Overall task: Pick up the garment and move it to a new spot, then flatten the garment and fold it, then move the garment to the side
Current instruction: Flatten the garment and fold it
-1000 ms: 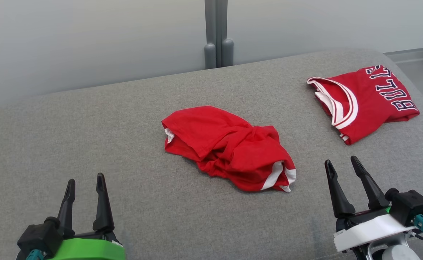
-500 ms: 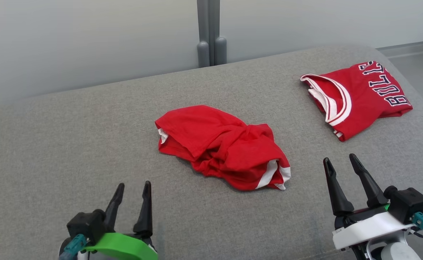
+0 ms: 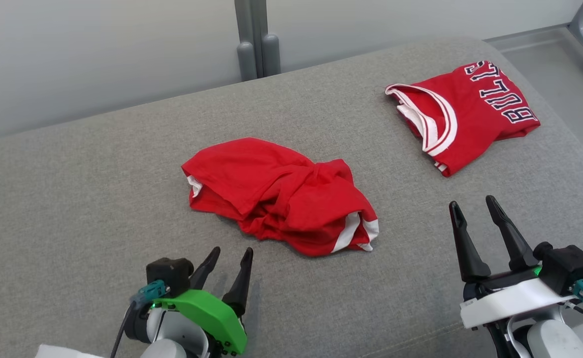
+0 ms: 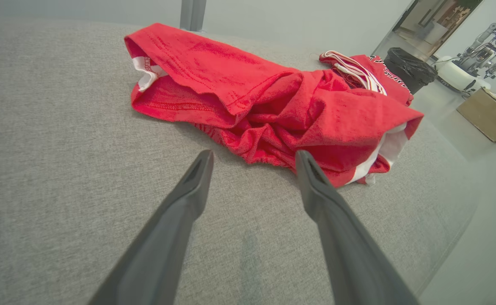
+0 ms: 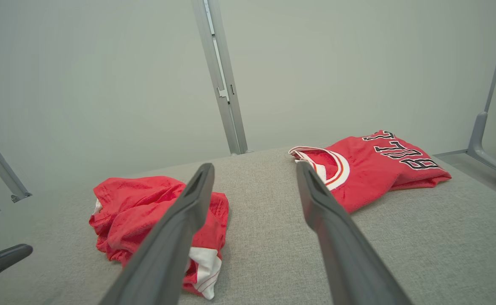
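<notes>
The left tool, fingers apart and empty, has come close to the near edge of the crumpled garment, which lies mid-counter. So the pick-up is probably about to begin. The right tool, also spread, has kept its place before the jersey.

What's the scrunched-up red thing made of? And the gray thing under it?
Crumpled red garment: soft matte knit cloth, maybe cotton; it bunches into folds and shows stitched hems. Gray surface: matte woven upholstery fabric, by its fine speckled weave; probably padded, judging by its rounded edge.
</notes>
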Robot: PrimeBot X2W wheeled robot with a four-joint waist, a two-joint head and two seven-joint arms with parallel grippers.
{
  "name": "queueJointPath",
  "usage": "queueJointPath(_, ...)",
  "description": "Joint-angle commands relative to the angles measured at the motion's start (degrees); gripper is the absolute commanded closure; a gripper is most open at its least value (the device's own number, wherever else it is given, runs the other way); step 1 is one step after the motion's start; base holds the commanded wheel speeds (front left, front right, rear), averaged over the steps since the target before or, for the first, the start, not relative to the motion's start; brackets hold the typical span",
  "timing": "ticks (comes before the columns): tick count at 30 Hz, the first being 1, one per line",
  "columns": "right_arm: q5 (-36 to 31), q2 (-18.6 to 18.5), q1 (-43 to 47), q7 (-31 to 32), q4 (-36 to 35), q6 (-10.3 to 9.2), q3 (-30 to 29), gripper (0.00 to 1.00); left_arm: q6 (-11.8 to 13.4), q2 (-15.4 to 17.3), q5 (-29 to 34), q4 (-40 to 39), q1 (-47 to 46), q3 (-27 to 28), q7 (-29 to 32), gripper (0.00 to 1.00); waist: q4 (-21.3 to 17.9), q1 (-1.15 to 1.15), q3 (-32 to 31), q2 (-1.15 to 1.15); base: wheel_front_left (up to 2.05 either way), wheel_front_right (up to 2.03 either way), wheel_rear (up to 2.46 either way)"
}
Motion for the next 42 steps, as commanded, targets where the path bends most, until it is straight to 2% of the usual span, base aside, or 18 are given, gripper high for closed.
queueJointPath(1, -0.5, -0.3, -0.8, -0.2, -0.1, 0.0, -0.3, 0.0, -0.7, 0.0, -0.2, 1.6, -1.5, -0.7, 1.1, 0.0, -1.1, 0.0, 1.2, 0.0, 0.0, 0.0, 0.0)
queueJointPath(12, -0.8, 0.6, -2.5, -0.2, -0.5, 0.0, -0.2, 0.0, -4.1, -2.7, -4.7, 11.2, -8.7, -3.5, 5.7, 0.0, -3.8, 0.0, 3.8, 0.0, 0.0, 0.0, 0.0)
queueJointPath(25, -1.3, 1.6, -3.5, -0.2, -0.6, 0.0, -0.5, 0.0, -5.3, -4.0, -12.1, 21.3, -17.2, -3.5, 9.7, 0.0, -6.1, 0.0, 6.1, 0.0, 0.0, 0.0, 0.0)
queueJointPath(32, -1.4, 1.7, -3.3, -0.2, -0.4, 0.0, -0.5, 0.0, -5.5, -4.2, -14.5, 23.7, -19.3, -3.7, 9.3, 0.0, -6.6, 0.0, 6.1, 0.0, 0.0, 0.0, 0.0)
queueJointPath(35, -1.5, 1.7, -3.3, -0.2, -0.2, 0.0, -0.6, 0.0, -5.5, -4.2, -15.5, 25.1, -20.1, -3.7, 8.8, 0.09, -6.5, 0.0, 6.0, 0.0, 0.0, 0.0, 0.0)
queueJointPath(37, -1.5, 1.6, -3.5, -0.2, -0.1, 0.0, -0.4, 0.0, -5.6, -4.2, -16.1, 25.5, -20.4, -4.2, 8.4, 0.35, -6.3, 0.0, 5.9, 0.0, 0.0, 0.0, 0.0)
queueJointPath(39, -1.5, 1.6, -3.6, -0.2, 0.0, 0.0, -0.3, 0.0, -5.7, -4.2, -16.7, 25.9, -20.8, -4.9, 7.9, 0.95, -6.1, 0.0, 5.7, 0.0, 0.0, 0.0, 0.0)
queueJointPath(40, -1.5, 1.5, -3.7, -0.2, 0.1, 0.0, -0.3, 0.0, -5.8, -4.2, -17.1, 26.1, -20.8, -5.4, 7.8, 1.0, -5.9, 0.0, 5.6, 0.0, 0.0, 0.0, 0.0)
queueJointPath(42, -1.4, 1.4, -3.6, -0.2, 0.2, 0.0, -0.2, 0.0, -5.9, -4.2, -17.9, 26.4, -20.9, -6.2, 7.5, 1.0, -5.6, 0.0, 5.4, 0.0, 0.0, 0.0, 0.0)
